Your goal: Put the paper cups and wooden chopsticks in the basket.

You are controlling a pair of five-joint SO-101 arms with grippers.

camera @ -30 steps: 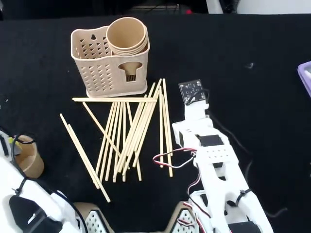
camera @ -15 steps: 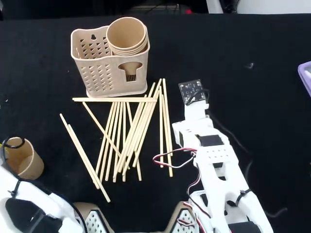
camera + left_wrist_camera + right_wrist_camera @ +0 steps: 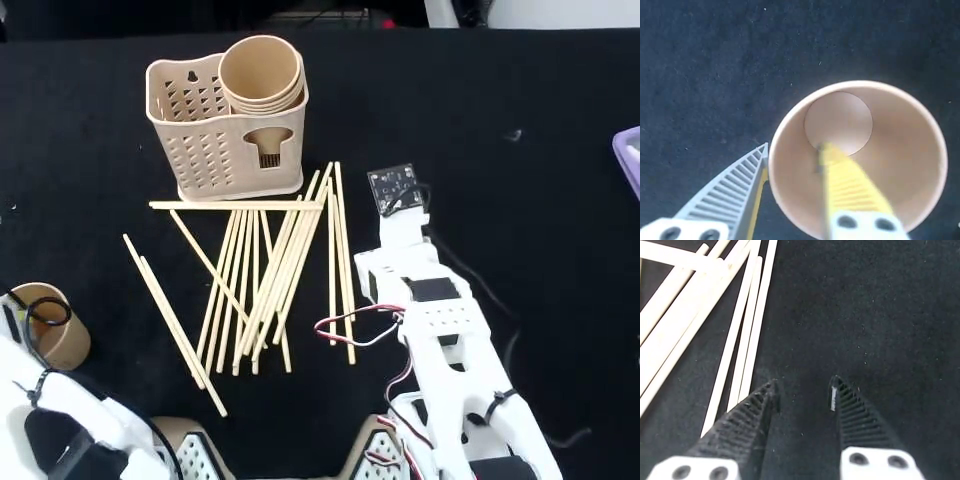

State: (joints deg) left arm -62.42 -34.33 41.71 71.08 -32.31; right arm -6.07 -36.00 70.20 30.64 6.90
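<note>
The black table [image 3: 540, 90] carries all items. The basket [image 3: 225, 140] stands well beyond the left gripper [image 3: 793, 147], on the far side of the chopsticks [image 3: 260, 285], and already holds a stack of cups [image 3: 262, 72] in one compartment. The chopsticks lie loose and crossed on the cloth, their nearest pair just beside the right gripper [image 3: 804, 384]. That gripper hangs moderately open over bare cloth with nothing in it. The loose paper cup [image 3: 860, 155] stands upright at the left gripper, whose jaws are partly apart astride the cup's wall, one finger inside and one outside touching the rim. We judge the wall not yet clamped. Risks from here are as follows. Closing hard may crease the thin wall. A shallow pinch may let the cup swing or slip on lifting. A low carry may drag the cup through the chopsticks and scatter them. A tilted release may catch the cup on the stack's rim rather than nest it.
</note>
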